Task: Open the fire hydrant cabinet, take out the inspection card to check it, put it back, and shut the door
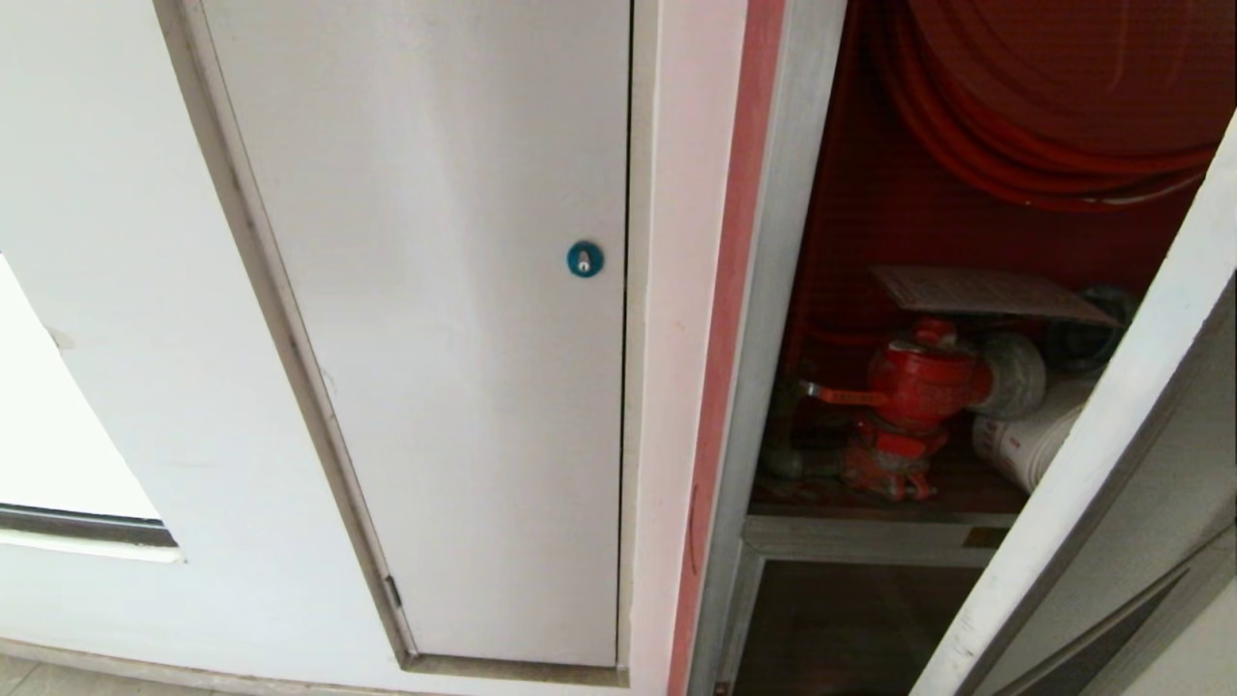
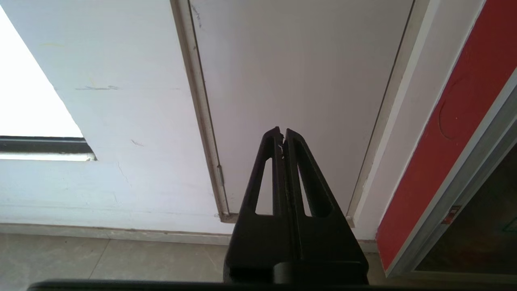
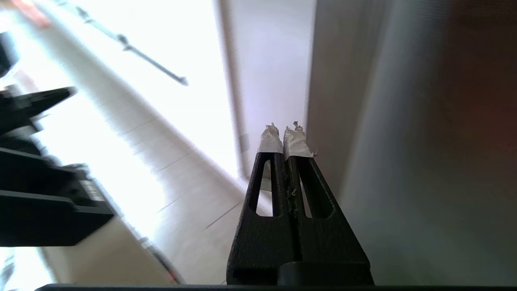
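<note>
Red-lined, silver-framed fire hydrant cabinet (image 1: 773, 290) stands open, the pale greyish-pink inspection card (image 1: 986, 290) lying flat atop its red valve (image 1: 918, 387). Both the left claw (image 2: 282, 131) and the tape-tipped right claw (image 3: 284, 131) are closed, empty.

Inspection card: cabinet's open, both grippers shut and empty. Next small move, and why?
Probably: open the right gripper and bring it toward the thin pale greyish-pink inspection card. The silver-framed door already stands open, and the card lies flat above the red valve, untouched. The right gripper's fingers are closed and empty beside the door panel; the left gripper is shut, facing the plain white door.
</note>
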